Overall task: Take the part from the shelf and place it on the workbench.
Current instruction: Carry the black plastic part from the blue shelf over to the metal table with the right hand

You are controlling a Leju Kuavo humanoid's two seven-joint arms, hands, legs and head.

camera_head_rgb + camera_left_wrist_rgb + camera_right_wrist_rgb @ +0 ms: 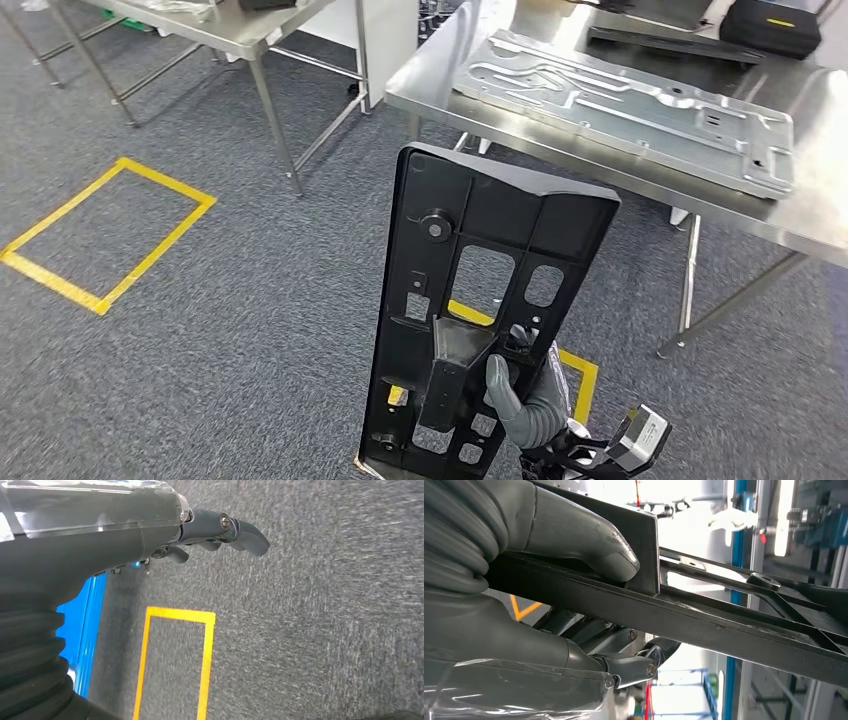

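Note:
A long black plastic part (470, 300) with several cut-outs stands upright in front of me, its top edge level with the near edge of the steel workbench (830, 225). My right hand (525, 400) grips it low down, thumb (594, 542) on one face and fingers (624, 665) under the other. The part's black edge (704, 620) runs across the right wrist view. My left hand (220, 532) hangs over grey carpet, its fingers loosely curled and holding nothing.
A large grey metal plate (620, 105) lies on the workbench, with black cases (770, 25) behind it. A second steel table (215, 30) stands at the back left. Yellow tape squares (105, 235) mark the carpet, one under the part (580, 375).

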